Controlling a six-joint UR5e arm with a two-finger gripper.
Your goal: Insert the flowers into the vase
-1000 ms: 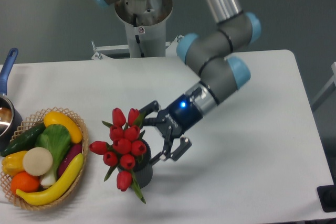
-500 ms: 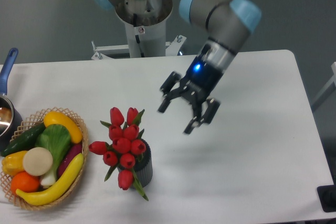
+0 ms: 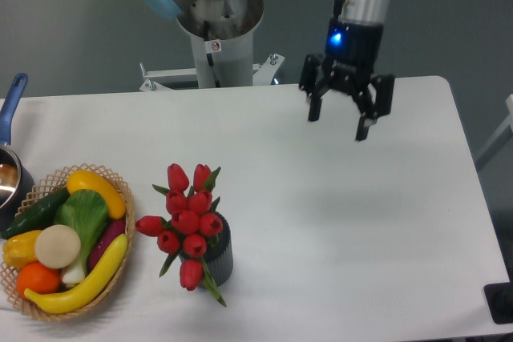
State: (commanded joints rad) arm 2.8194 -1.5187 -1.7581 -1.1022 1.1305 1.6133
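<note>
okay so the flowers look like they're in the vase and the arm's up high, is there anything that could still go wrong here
Two things, both modest. The flowers spread wider than the small vase and lean toward the camera, so the top-heavy bunch might tip it or slide out if bumped. The wicker basket sits close on one side, so a toppled vase could knock into it. The gripper hangs open and well away over the far side of the table, so it poses little threat unless it comes back down low.

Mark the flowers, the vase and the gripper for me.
flowers (image 3: 187,222): fixed camera, a red bud mid-bunch.
vase (image 3: 223,260): fixed camera, ribbed grey side below the buds.
gripper (image 3: 338,122): fixed camera, the gap between its open fingertips.
</note>
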